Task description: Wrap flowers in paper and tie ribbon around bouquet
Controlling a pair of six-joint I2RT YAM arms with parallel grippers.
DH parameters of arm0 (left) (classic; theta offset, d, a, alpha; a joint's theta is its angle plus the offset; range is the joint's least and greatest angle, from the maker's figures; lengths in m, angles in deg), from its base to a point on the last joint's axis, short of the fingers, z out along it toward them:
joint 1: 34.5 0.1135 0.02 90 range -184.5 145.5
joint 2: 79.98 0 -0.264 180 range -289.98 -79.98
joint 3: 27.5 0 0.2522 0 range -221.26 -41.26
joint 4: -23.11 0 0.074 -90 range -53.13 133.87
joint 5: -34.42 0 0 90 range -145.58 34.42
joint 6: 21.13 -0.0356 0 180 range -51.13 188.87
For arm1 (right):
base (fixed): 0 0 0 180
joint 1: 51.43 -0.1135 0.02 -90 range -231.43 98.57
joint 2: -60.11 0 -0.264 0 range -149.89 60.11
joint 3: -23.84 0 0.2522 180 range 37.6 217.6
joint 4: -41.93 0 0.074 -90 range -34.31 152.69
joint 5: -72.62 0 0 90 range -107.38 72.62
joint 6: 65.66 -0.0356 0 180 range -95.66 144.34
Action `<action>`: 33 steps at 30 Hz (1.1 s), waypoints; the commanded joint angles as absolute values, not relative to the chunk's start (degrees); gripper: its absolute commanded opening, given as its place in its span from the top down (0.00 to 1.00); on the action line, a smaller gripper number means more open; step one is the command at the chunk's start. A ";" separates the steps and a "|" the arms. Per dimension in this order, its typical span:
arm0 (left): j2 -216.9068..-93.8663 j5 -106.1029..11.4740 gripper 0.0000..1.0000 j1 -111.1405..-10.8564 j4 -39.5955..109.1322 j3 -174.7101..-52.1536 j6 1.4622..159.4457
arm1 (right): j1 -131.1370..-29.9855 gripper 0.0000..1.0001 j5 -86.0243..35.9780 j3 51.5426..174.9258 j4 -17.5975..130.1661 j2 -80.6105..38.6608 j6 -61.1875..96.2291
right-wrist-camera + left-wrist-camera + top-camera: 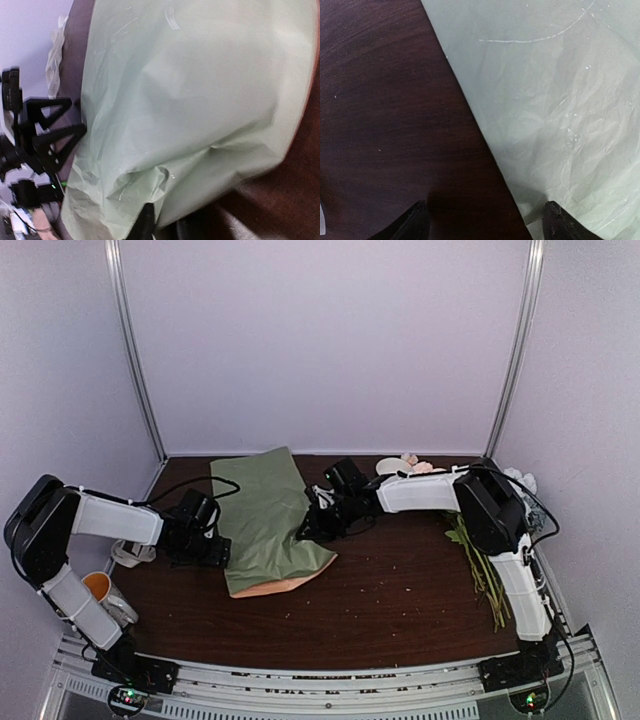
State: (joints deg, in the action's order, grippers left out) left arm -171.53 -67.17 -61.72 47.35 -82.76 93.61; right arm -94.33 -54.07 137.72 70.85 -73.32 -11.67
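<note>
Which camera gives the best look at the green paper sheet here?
Top external: it shows nearly the whole paper lying on the table, sage green with a tan underside peeking at the near edge. Left wrist catches only one straight edge and creased surface; right wrist only a bulging, crumpled close-up.

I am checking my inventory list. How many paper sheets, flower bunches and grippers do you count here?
Paper sheets: 1, the paper
Flower bunches: 1, the flowers
Grippers: 2, the left gripper and the right gripper
Total: 4
</note>
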 commanded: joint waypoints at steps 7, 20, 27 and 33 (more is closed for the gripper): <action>-152.11 -79.44 0.16 -70.43 49.66 -82.41 80.57 | -94.95 1.00 -50.49 132.08 66.41 -62.03 -14.98; -140.04 -69.74 0.13 -95.65 53.88 -83.00 58.29 | -96.44 1.00 -45.67 124.70 64.83 -51.41 -16.27; -154.05 -86.39 0.68 -96.24 57.66 -91.87 56.06 | -97.84 1.00 -44.82 122.70 65.17 -48.88 -15.75; -158.21 -82.37 0.60 -96.20 57.86 -92.89 55.59 | -98.07 1.00 -44.65 120.87 64.39 -46.92 -15.83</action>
